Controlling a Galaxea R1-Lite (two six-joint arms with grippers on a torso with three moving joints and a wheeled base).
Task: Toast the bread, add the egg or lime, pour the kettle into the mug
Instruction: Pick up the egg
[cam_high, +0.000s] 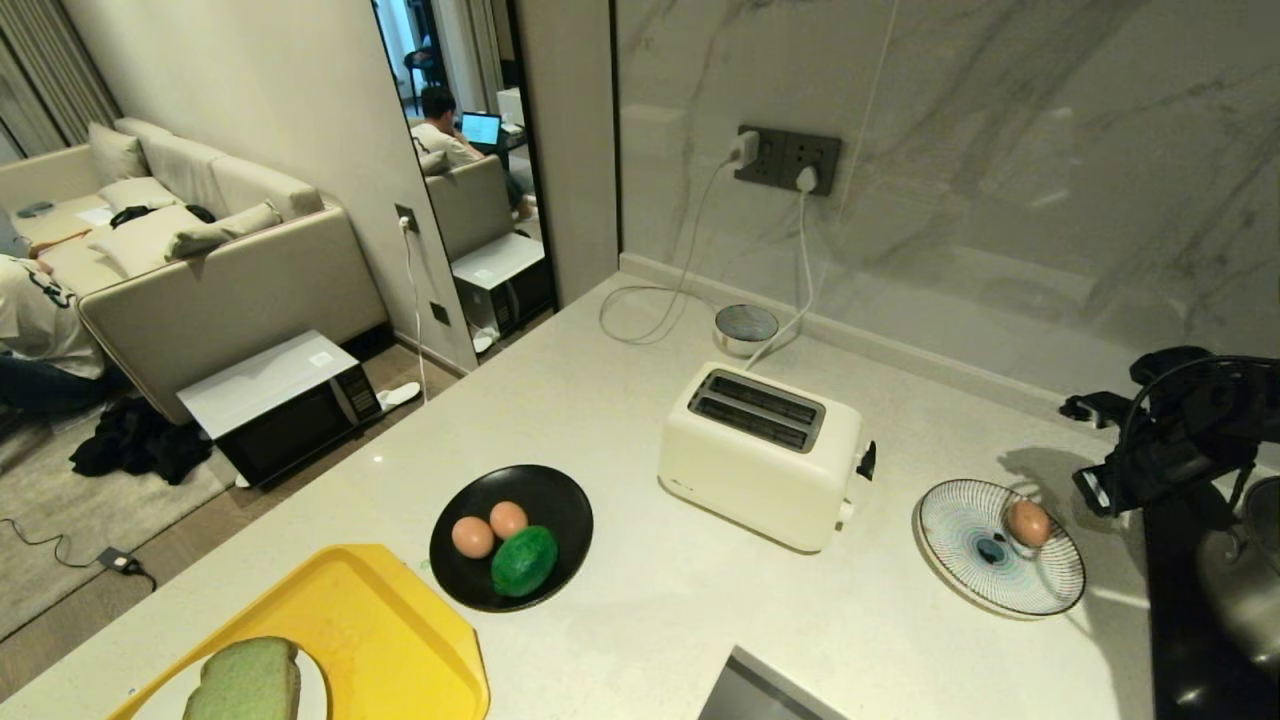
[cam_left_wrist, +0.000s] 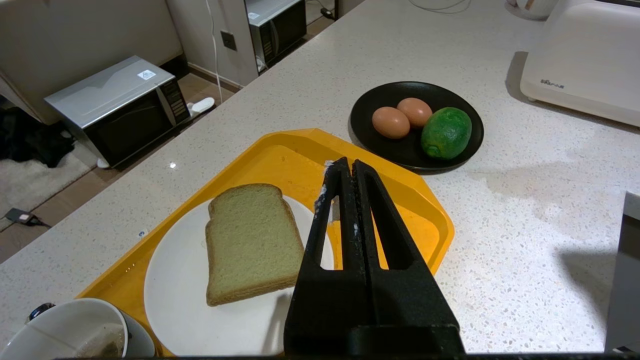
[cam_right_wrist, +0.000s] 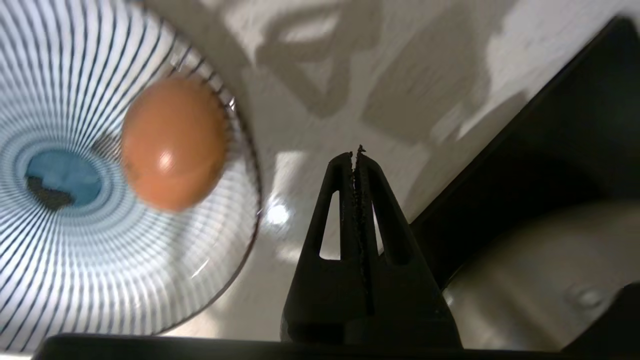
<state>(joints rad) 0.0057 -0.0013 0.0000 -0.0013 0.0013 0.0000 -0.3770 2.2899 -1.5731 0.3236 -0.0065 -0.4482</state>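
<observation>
The bread (cam_left_wrist: 252, 242) lies on a white plate (cam_left_wrist: 200, 310) in the yellow tray (cam_left_wrist: 300, 155). One egg (cam_high: 1028, 522) sits on the striped plate (cam_high: 960, 560); the right gripper (cam_right_wrist: 356, 154) hovers beside it, fingers pressed together, empty. The left gripper (cam_left_wrist: 345, 167), likewise closed, hangs over the tray.

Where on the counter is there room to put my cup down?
Bare counter lies between the black plate, the toaster and the striped plate. More lies behind the toaster, near the cords. It is crowded by the yellow tray and at the right gripper.
</observation>
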